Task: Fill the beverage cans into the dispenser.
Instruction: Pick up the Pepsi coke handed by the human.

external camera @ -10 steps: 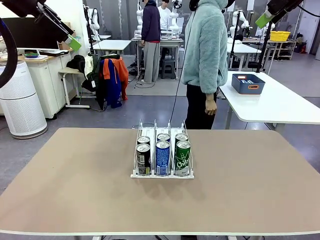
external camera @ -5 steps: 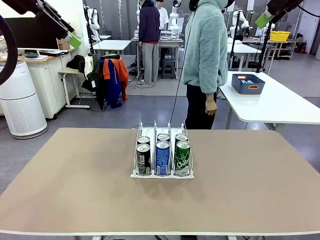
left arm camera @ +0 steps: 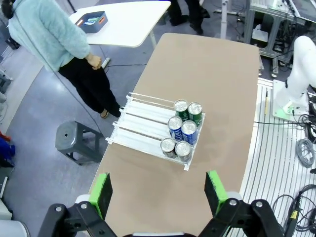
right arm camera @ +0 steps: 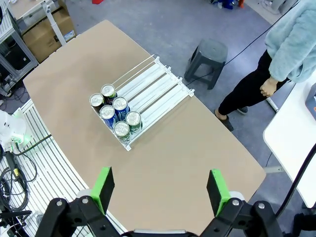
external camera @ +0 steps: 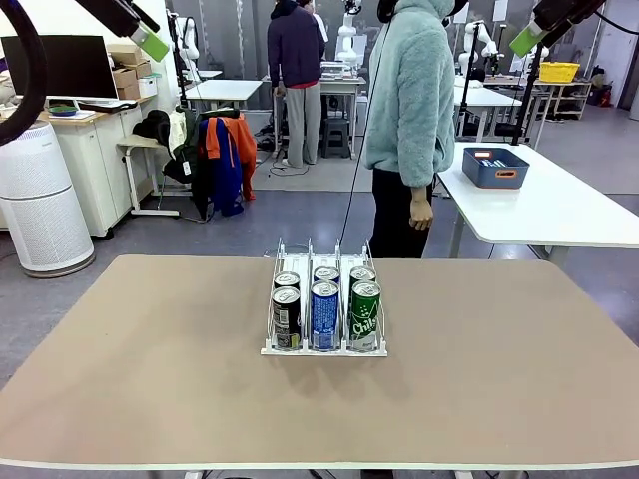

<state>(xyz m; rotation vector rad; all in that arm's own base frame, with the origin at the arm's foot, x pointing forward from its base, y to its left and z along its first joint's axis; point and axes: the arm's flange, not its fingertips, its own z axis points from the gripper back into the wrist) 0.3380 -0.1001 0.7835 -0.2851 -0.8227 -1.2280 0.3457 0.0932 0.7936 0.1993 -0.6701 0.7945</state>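
White wire dispenser [external camera: 324,350] sits mid-table [external camera: 150,349] in the front view, six beverage cans [external camera: 325,311] crowded at its front lip (dark, blue and green lanes, two deep).

Left wrist view: left gripper [left arm camera: 158,177] high above the table, green pads spread wide, empty.

Right wrist view: right gripper [right arm camera: 160,174] likewise spread, holding nothing.
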